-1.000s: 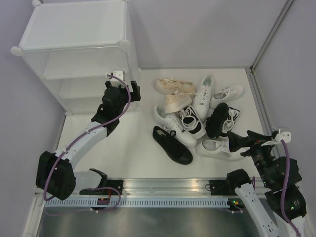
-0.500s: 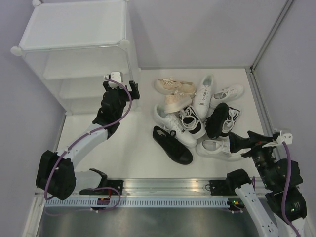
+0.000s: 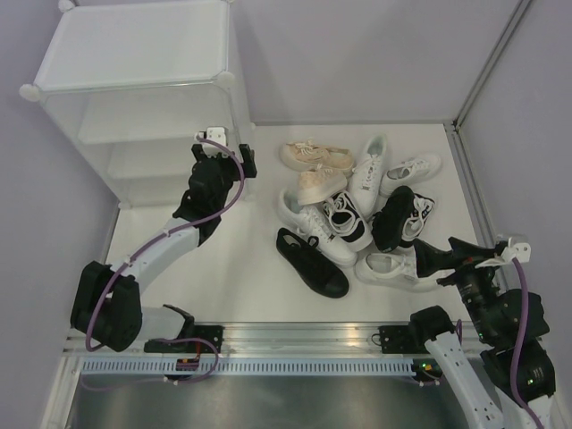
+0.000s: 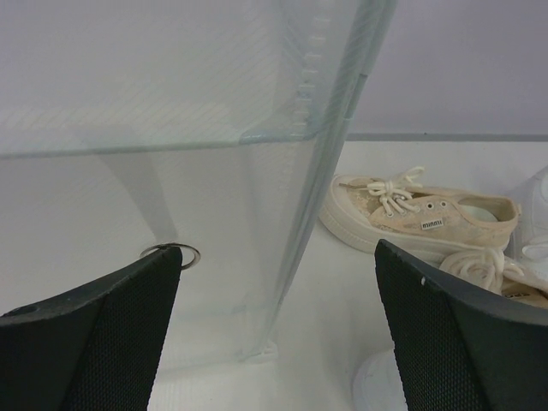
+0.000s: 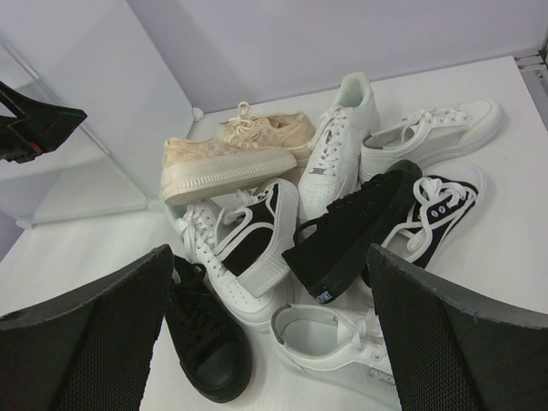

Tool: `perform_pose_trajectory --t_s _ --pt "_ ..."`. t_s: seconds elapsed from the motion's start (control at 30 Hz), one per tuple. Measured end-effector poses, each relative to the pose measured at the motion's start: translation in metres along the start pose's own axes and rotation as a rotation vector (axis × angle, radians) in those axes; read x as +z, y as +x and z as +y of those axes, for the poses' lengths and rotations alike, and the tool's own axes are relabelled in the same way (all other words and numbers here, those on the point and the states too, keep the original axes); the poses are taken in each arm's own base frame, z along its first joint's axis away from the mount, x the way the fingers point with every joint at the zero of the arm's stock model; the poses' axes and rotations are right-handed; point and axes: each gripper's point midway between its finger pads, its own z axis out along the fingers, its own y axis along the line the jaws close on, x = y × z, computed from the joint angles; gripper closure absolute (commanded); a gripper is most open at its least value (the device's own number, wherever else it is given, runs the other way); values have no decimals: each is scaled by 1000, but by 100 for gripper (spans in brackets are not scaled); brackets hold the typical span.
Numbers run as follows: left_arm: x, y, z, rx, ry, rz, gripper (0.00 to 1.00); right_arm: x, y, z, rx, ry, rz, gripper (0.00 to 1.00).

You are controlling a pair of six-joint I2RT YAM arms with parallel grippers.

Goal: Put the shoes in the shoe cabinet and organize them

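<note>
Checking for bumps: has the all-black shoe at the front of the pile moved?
No. The all-black shoe sits equally far from the metal rail as before.

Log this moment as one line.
left gripper open, empty, at shoe cabinet | right gripper open, empty, facing shoes | shoes piled outside cabinet

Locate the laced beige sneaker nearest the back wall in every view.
Top external: beige sneaker, just above centre.
Left wrist: right of centre, laces up.
Right wrist: upper middle.
Shared landmark: the shoe cabinet, to its left in every view.
</note>
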Motion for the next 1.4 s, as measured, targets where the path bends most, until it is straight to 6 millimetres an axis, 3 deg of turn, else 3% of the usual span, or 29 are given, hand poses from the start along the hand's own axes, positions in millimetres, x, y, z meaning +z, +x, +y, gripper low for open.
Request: perform_pose_trajectory --t_s 0.3,0.67,0.97,1.17,1.3,1.4 --pt "2 0 -4 3 16 21 4 -3 -2 0 2 -5 -14 2" --pt "-2 -3 -15 -12 89 33 13 -5 -2 1 3 -13 -21 2" --pt "-23 -37 -30 -39 181 -32 18 -4 0 1 3 -13 -17 2" --pt "-37 -46 -23 -54 157 -39 24 -3 3 0 1 -12 -10 2" --pt "-47 -51 -6 -70 65 -15 21 -3 2 0 1 -12 -10 2" --pt "-54 -72 5 -112 -26 -10 16 -3 3 0 1 -12 -10 2"
